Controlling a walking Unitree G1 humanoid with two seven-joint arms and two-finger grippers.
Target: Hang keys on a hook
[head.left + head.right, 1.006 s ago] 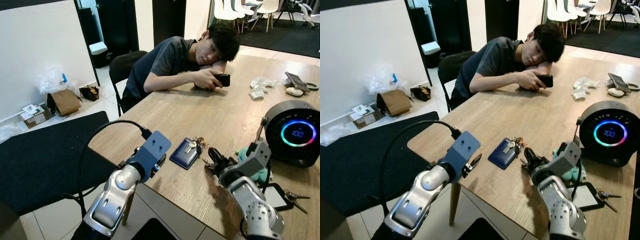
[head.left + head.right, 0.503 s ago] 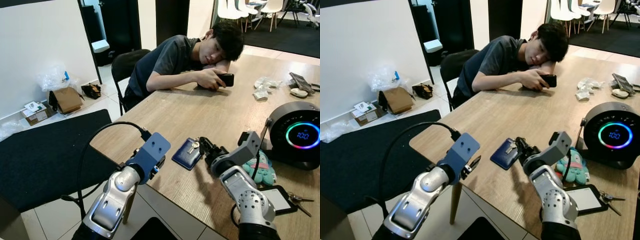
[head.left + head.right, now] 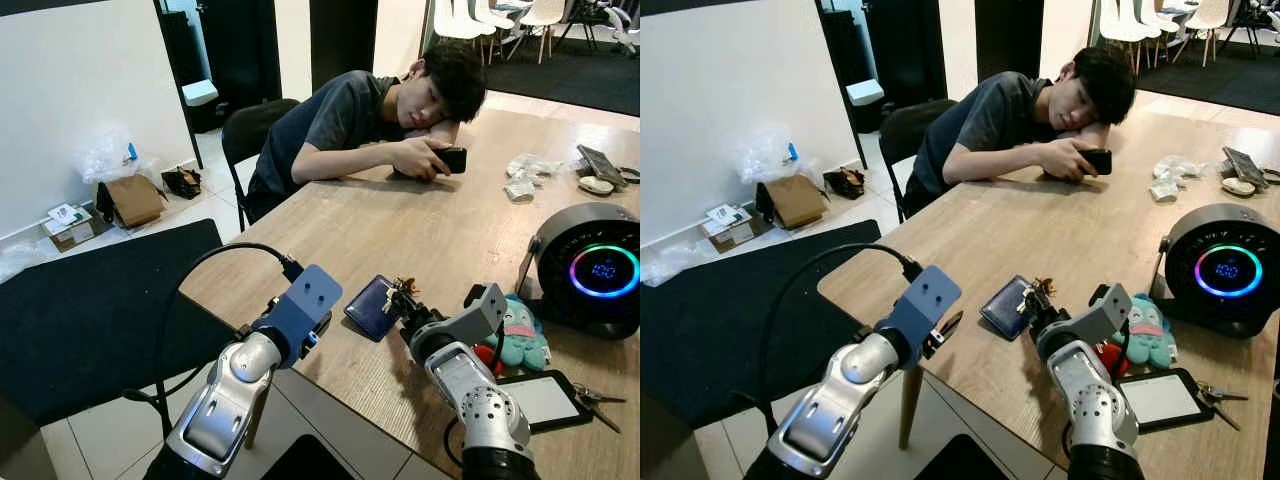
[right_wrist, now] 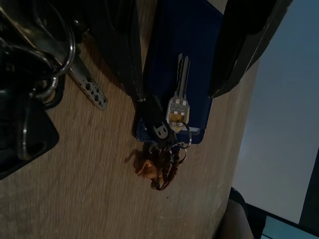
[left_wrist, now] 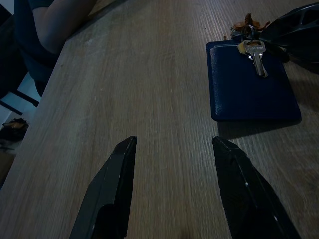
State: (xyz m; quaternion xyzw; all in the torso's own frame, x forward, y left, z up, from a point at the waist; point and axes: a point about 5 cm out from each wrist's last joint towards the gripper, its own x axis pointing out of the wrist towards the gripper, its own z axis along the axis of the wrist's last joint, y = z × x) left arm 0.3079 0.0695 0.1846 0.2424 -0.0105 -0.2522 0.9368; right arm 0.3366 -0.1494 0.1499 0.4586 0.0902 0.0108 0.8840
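Lying across a blue wallet (image 4: 182, 74), silver keys (image 4: 178, 102) carry a brown charm (image 4: 152, 172).

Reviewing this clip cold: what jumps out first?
A person slumps over the far side of the wooden table, head on one arm, holding a phone. Nearer, the right gripper reaches open over the keys lying on a blue wallet. A round speaker glows at the right.

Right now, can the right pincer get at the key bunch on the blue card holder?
Probably yes: the right pincer hangs open directly over the key bunch on the blue card holder, with nothing between them.
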